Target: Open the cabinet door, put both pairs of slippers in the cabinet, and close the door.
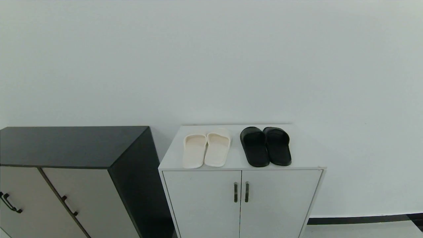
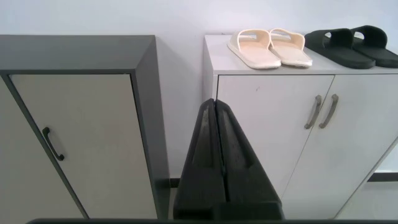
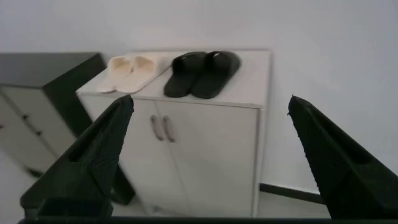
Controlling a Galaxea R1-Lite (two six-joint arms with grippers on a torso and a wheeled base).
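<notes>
2 pairs: cream slippers [image 1: 206,149], black slippers [image 1: 266,146], at cabinet [image 1: 281,201] front edge.

The white cabinet [image 1: 201,201] has both doors shut, so its inside is hidden. In the head view the lower edge cuts off its bottom. The dark cabinet [image 1: 66,145] beside it runs off the left and lower edges.

In the left wrist view the left gripper [image 2: 215,106], fingers pressed together, covers the low part of the white cabinet's left door. The picture's edge cuts the black slipper [image 2: 376,40] nearest the cabinet top's right edge.

In the right wrist view the right gripper [image 3: 210,104], fingers wide apart, hides the white cabinet's low side next to the blurry dark cabinet.
</notes>
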